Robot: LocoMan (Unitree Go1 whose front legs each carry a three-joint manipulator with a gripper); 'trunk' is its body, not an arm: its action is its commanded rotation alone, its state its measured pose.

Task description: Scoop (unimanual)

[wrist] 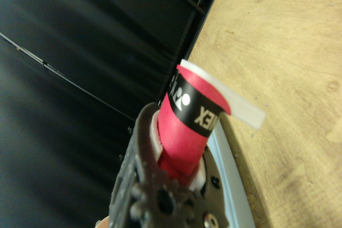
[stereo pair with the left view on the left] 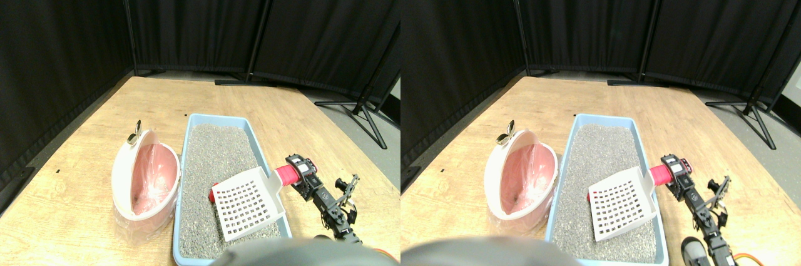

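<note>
A white slotted scoop [stereo pair with the left view on the left: 245, 202] with a red wrapped handle [stereo pair with the left view on the left: 286, 174] hangs tilted over the grey litter [stereo pair with the left view on the left: 213, 159] in the blue litter tray [stereo pair with the left view on the left: 185, 153]. My right gripper [stereo pair with the left view on the left: 300, 172] is shut on the handle's end, just past the tray's right wall. In the wrist view the red handle [wrist: 187, 126] sits clamped in the dark jaw frame of the gripper [wrist: 176, 172]. A small red thing [stereo pair with the left view on the left: 211, 196] lies on the litter at the scoop's left edge, partly hidden by it.
A white bin with a pink plastic liner [stereo pair with the left view on the left: 145, 178] lies tilted on the wooden floor [stereo pair with the left view on the left: 81, 178], touching the tray's left side. Black curtain panels and their stand feet [stereo pair with the left view on the left: 360, 112] close off the back and right.
</note>
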